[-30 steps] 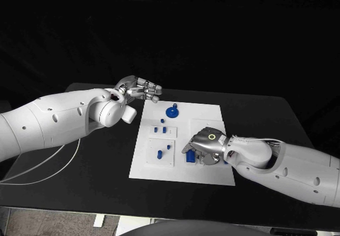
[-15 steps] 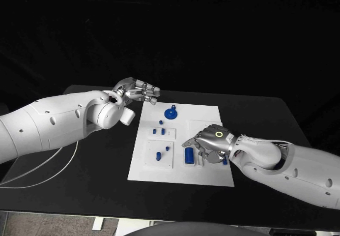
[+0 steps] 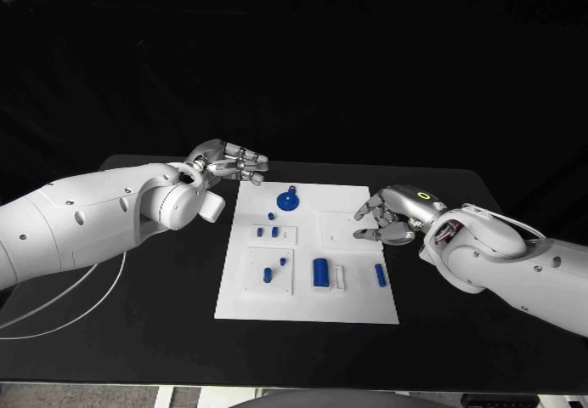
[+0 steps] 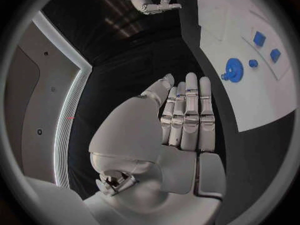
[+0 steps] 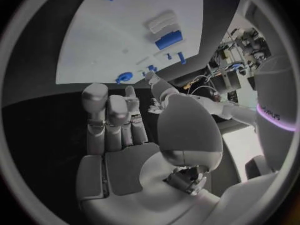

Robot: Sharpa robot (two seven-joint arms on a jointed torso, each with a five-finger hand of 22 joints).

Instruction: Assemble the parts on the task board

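The white task board (image 3: 307,302) lies mid-table with several blue parts on it. A round blue disc with a knob (image 3: 288,201) stands near its far edge. A long blue block (image 3: 319,271) sits next to a white holder, with a smaller blue piece (image 3: 379,274) to its right. My left hand (image 3: 228,161) hovers beyond the board's far left corner; it holds nothing, and its fingers (image 4: 187,117) are straight and side by side. My right hand (image 3: 392,216) hangs over the board's right edge, loosely curled and holding nothing. The right wrist view shows the board (image 5: 112,40) and the block (image 5: 167,39) ahead of the curled fingers (image 5: 112,120).
Small blue pegs (image 3: 268,230) stand in the left-hand plates of the board. A white cable (image 3: 74,299) loops over the black table (image 3: 147,289) at the left. The table's front and right side are bare black surface.
My right hand has lifted off the long blue block near the board's front and drawn back to the right edge, leaving the block and the small piece lying there. My left hand has barely moved.
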